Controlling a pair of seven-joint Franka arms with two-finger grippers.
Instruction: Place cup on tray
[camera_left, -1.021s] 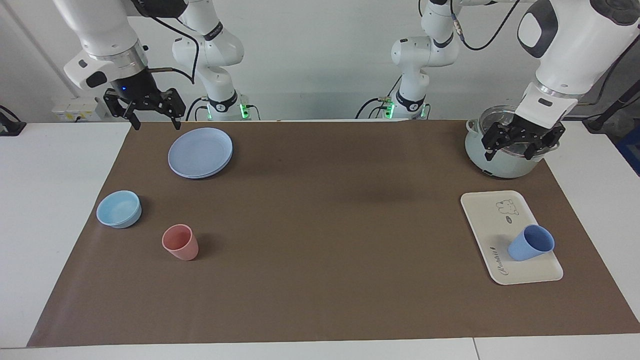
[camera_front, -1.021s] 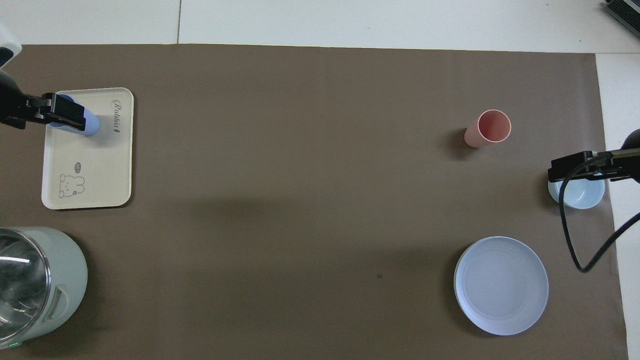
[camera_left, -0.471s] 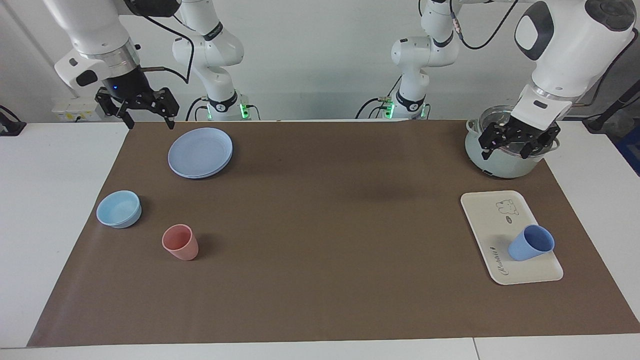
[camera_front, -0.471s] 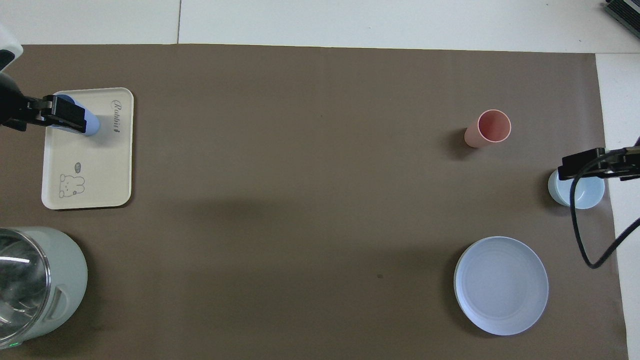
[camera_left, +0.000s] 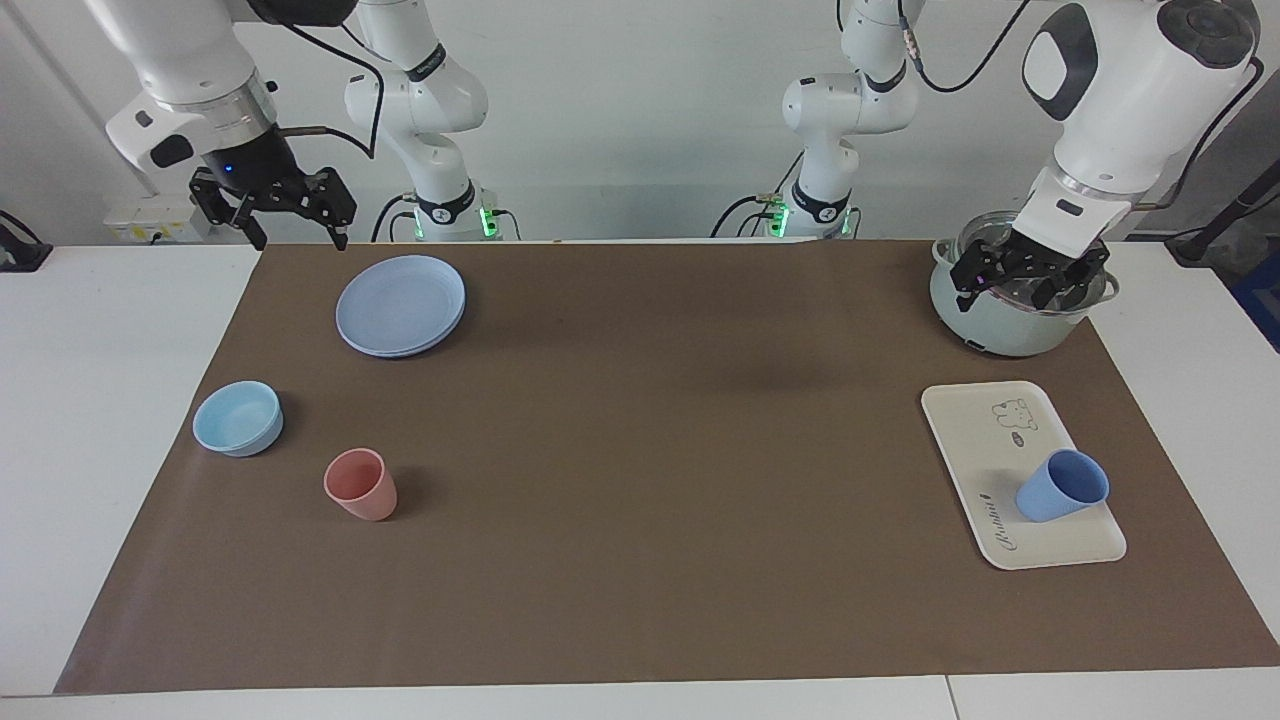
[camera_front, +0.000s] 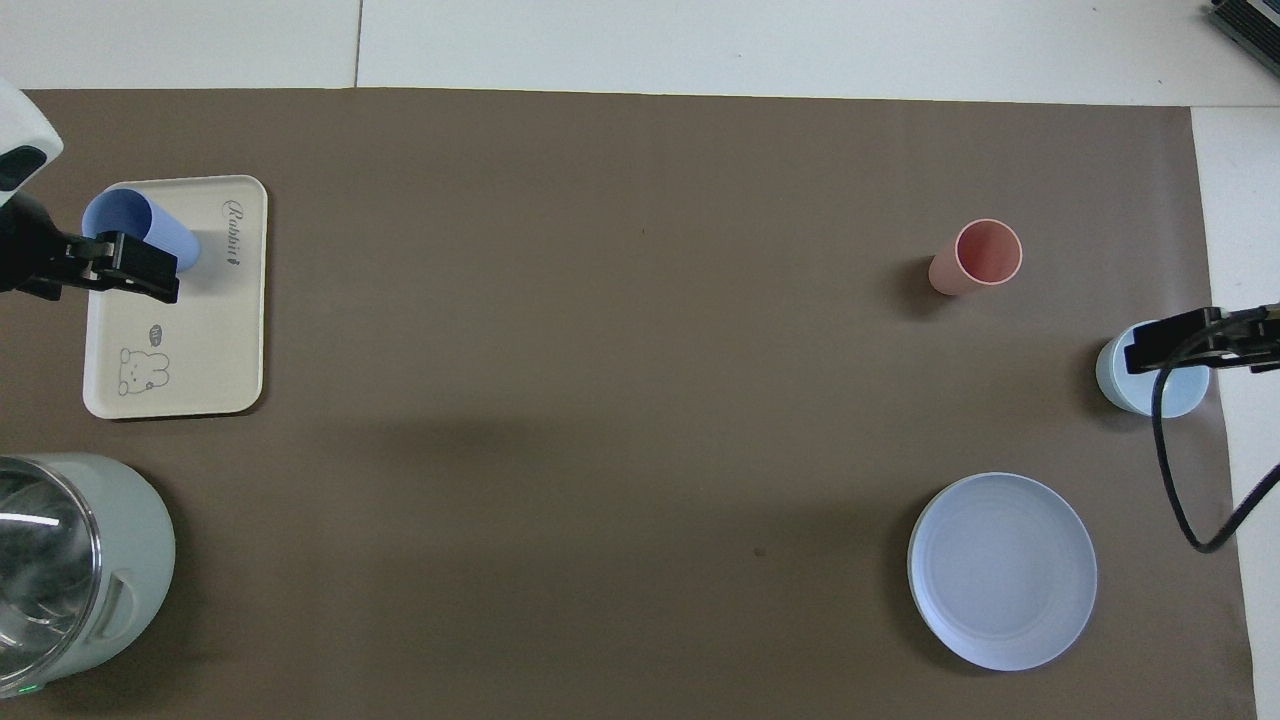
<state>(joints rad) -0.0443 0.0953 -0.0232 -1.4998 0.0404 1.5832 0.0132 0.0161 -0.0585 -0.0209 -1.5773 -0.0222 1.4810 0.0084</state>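
Observation:
The periwinkle-blue cup (camera_left: 1062, 487) (camera_front: 140, 225) stands on the cream-white tray (camera_left: 980, 430) (camera_front: 200, 330), on the part of it farther from the robots. The tray lies toward the left arm's end of the table. Nothing grips the cup. My left gripper (camera_left: 1020, 295) (camera_front: 120, 268) hangs open and empty in the air high over the tray's end of the table, well apart from the cup. My right gripper (camera_left: 295, 225) (camera_front: 1170, 345) is also raised, open and empty, at the right arm's end of the table, above the mat.
A pale green pot (camera_left: 1000, 320) (camera_front: 70, 570) with a glass lid sits nearer to the robots than the tray. Toward the right arm's end are a round blue plate (camera_left: 400, 305) (camera_front: 1002, 570), a light-blue bowl (camera_left: 238, 418) (camera_front: 1150, 385) and a pink cup (camera_left: 360, 484) (camera_front: 975, 258).
Both grippers have barely moved. In the overhead view the left gripper now covers less of the cup. Cup and tray have not moved.

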